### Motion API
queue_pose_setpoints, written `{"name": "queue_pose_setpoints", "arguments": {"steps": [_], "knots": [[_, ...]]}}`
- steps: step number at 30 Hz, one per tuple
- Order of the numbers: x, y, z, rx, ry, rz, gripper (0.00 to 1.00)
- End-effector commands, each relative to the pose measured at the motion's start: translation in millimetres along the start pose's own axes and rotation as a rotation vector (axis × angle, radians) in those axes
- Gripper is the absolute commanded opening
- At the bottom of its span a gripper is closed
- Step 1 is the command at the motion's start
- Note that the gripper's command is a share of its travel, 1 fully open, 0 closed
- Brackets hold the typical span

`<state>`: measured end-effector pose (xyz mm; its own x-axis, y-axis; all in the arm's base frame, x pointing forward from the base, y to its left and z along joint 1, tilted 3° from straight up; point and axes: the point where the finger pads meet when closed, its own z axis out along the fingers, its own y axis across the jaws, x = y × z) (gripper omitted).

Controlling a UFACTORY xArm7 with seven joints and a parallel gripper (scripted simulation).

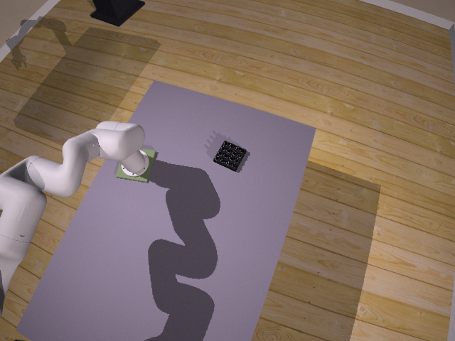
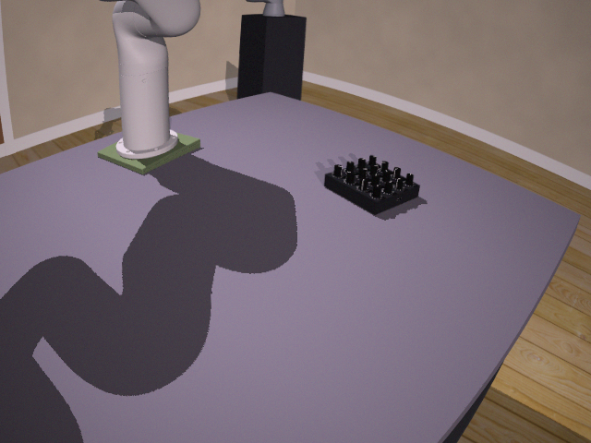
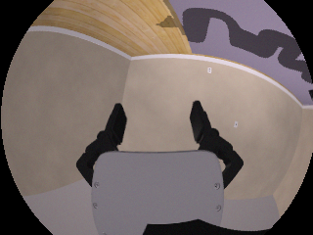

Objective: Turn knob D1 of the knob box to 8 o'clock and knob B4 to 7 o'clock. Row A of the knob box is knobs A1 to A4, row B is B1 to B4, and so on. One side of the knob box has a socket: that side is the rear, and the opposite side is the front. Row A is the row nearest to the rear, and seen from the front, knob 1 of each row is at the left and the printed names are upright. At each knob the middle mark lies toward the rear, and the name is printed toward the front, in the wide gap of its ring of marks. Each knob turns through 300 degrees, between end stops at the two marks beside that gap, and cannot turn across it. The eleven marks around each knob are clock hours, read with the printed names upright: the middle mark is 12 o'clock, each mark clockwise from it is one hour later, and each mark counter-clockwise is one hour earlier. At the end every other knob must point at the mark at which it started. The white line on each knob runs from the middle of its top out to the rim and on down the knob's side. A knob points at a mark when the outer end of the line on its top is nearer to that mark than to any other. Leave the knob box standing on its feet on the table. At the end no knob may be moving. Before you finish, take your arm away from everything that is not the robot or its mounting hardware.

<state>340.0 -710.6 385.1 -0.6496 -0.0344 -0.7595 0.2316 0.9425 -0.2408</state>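
Observation:
The black knob box [image 1: 225,163] [image 2: 350,195] stands on the table with its rows of tall black knobs upward. In the exterior view a small socket [image 2: 400,198] shows on its right-hand near side, the rear. By that, knob D1 [image 2: 372,160] is at the far corner and knob B4 [image 2: 363,184] is second from the near corner along the left-hand near side. Names, marks and pointing directions are too small to read. My gripper [image 3: 157,110] is open and empty, far from the box; only the wrist view shows it, facing a wall.
The purple-grey table [image 1: 124,234] [image 2: 362,309] carries the arm's green base plate [image 1: 152,165] [image 2: 188,143], beside the box at some distance. The arm [image 1: 121,141] [image 2: 144,95] rises from it and throws a large shadow on the table. A black pedestal [image 2: 271,57] stands beyond the table.

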Motion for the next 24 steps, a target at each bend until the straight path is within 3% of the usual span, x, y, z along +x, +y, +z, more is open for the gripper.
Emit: {"name": "queue_pose_setpoints", "arguments": {"steps": [1,17,21,24], "knots": [[-3,-1,-2,0.004,-0.003,-0.003,1.00],[-3,-1,-2,0.004,-0.003,-0.003,1.00],[-13,3,-6,0.000,-0.017,-0.020,1.00],[-40,21,-12,-0.029,-0.062,-0.071,1.00]]}}
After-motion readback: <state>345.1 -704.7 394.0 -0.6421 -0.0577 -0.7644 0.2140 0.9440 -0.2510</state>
